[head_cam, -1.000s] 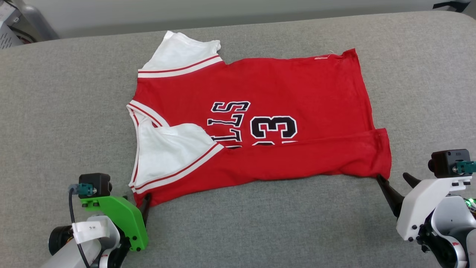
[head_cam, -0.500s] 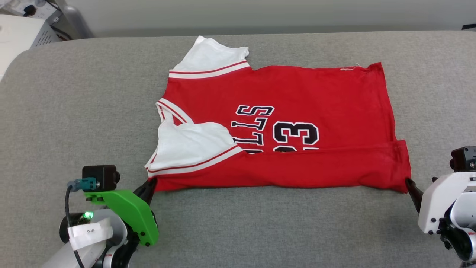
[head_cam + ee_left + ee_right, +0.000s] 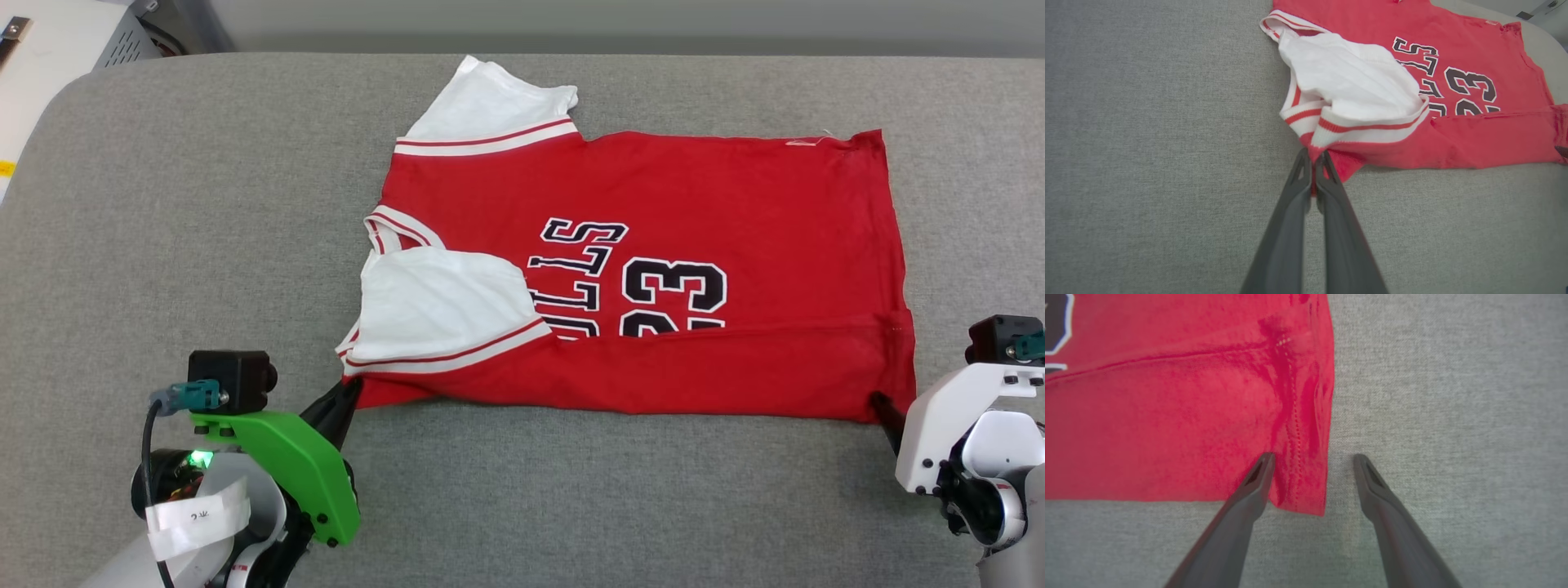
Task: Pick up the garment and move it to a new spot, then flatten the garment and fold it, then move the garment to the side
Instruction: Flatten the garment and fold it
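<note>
1. Lying on the grey fabric counter (image 3: 163, 204), the red jersey-style shirt (image 3: 694, 188) runs left-right, neck leftward.
2. Left claw (image 3: 1312, 157) pinches its near shoulder corner.
3. Right claw (image 3: 1314, 457) gapes wide astride the hem corner.

**Grey fabric surface (image 3: 163, 204): one garment (image 3: 694, 188) on it**

Woven top, rounded corners. The red garment lies spread flat, print upward. Its near edge and near white sleeve are folded over onto the front.

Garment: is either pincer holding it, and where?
The left pincer is shut on the garment at its near shoulder-end corner; the right pincer is open at the hem corner.
</note>
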Controlling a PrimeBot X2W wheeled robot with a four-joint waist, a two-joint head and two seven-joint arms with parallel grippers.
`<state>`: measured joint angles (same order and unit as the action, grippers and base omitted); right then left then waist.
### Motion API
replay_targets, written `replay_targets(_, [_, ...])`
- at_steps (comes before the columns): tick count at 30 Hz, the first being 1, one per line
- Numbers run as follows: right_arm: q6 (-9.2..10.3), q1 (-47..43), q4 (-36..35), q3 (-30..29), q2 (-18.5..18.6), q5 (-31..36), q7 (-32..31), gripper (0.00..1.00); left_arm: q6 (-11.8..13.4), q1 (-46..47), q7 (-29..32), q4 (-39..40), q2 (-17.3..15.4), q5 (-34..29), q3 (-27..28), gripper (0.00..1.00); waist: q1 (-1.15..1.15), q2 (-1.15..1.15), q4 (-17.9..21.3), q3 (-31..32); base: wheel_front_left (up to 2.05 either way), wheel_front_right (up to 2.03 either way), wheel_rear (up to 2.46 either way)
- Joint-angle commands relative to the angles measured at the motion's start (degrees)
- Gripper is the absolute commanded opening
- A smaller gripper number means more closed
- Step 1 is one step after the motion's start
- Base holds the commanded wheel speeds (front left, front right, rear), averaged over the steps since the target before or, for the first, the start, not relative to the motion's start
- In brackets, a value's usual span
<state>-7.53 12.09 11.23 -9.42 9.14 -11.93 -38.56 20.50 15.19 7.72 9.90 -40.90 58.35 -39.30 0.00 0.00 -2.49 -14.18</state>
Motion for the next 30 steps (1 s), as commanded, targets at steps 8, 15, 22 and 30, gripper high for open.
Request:
replay_targets(8, [0.04, 1.0, 5.6, 1.7, -0.2, -2.6, 1.4, 0.0, -0.4, -0.5, 1.1, -1.4, -1.2, -0.4, -0.3, 0.0, 0.0, 0.0, 0.8, -0.6, 0.0, 0.0, 0.0])
replay_targets(15, [0.04, 0.4, 5.6, 1.1, 2.2, -3.2, 3.0, 0.0, -1.5, -1.9, 1.5, -3.9, -1.7, 0.6, -0.8, 0.0, 0.0, 0.0, 1.3, 2.4, 0.0, 0.0, 0.0])
replay_targets(22, [0.04, -3.5, 1.9, 0.2, 5.5, -5.6, -0.1, 0.0, -2.1, -5.3, 2.9, -5.2, -2.4, 2.3, -2.1, 0.0, 0.0, 0.0, 1.5, 6.5, 0.0, 0.0, 0.0])
replay_targets(30, [0.04, -12.0, -6.1, -2.0, 6.2, -8.1, -6.2, 0.0, -2.0, -10.4, 4.0, -4.0, -3.0, 3.7, -4.4, 0.0, 0.0, 0.0, 1.2, 9.3, 0.0, 0.0, 0.0])
